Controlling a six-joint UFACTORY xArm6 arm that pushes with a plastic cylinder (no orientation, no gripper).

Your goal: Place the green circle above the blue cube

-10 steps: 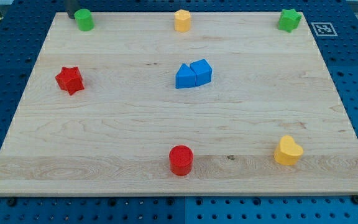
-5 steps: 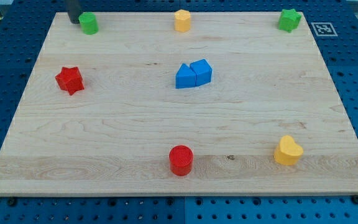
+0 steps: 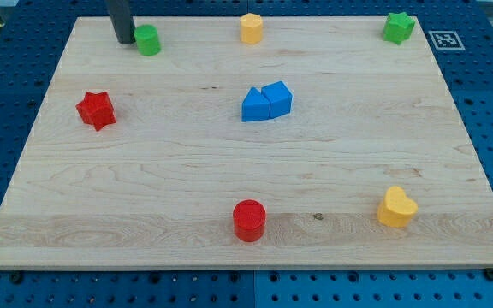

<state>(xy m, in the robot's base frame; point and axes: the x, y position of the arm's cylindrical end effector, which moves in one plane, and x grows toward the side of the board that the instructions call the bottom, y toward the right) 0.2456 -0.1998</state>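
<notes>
The green circle (image 3: 148,40) sits near the view's top left on the wooden board (image 3: 144,188). My tip (image 3: 125,39) stands right against its left side. The blue cube (image 3: 278,97) sits near the board's middle, touching a blue triangular block (image 3: 254,106) on its left. The green circle is up and to the left of the blue cube, well apart from it.
A yellow block (image 3: 251,28) sits at the top middle and a green star (image 3: 397,27) at the top right. A red star (image 3: 96,109) sits at the left, a red cylinder (image 3: 249,220) at the bottom middle, a yellow heart (image 3: 396,207) at the bottom right.
My tip has moved right and slightly down along the top edge, pushing the green circle rightward and a little down. The other blocks have not moved.
</notes>
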